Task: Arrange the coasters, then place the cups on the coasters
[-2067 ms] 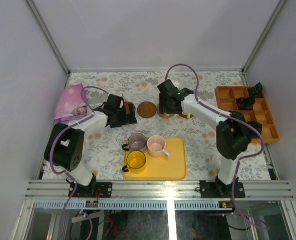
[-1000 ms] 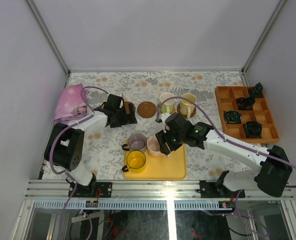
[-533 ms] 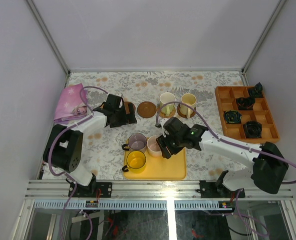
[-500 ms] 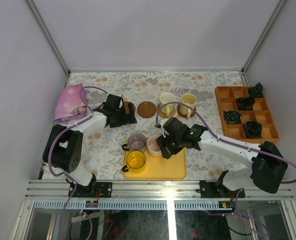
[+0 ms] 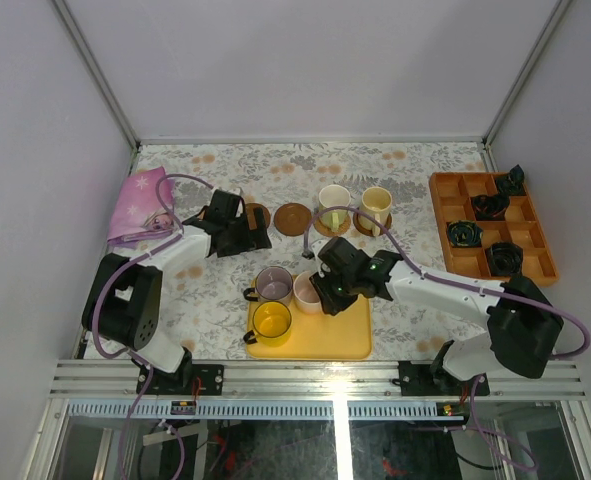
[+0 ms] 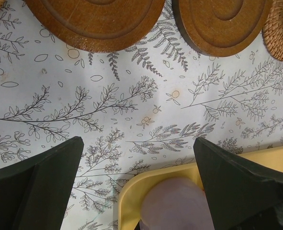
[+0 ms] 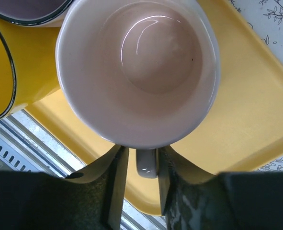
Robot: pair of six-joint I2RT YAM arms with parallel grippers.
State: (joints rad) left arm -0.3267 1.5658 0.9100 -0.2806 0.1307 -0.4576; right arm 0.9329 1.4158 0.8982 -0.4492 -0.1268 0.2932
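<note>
The pink cup (image 7: 136,67) stands on the yellow tray (image 7: 256,110) beside the yellow cup (image 7: 0,72) and the purple-grey cup (image 5: 273,284). My right gripper (image 7: 145,160) is closing on the pink cup's handle, one finger on each side. At the back, a white cup with a green handle (image 5: 333,203) and a cream cup (image 5: 376,203) each stand on a coaster. My left gripper (image 5: 237,232) hangs wide open and holds nothing, just in front of two bare coasters (image 6: 93,24) (image 6: 220,24). The purple-grey cup's rim (image 6: 177,206) shows between its fingers.
An orange compartment box (image 5: 445,182) with small black parts sits at the right edge. A pink cloth (image 5: 140,205) lies at the back left. A woven mat edge (image 6: 281,28) shows beside the right coaster. Walls close in the table on three sides.
The right arm swung from the back coasters down to the tray and narrowed its jaws round the pink cup's handle. The left arm stayed put.
</note>
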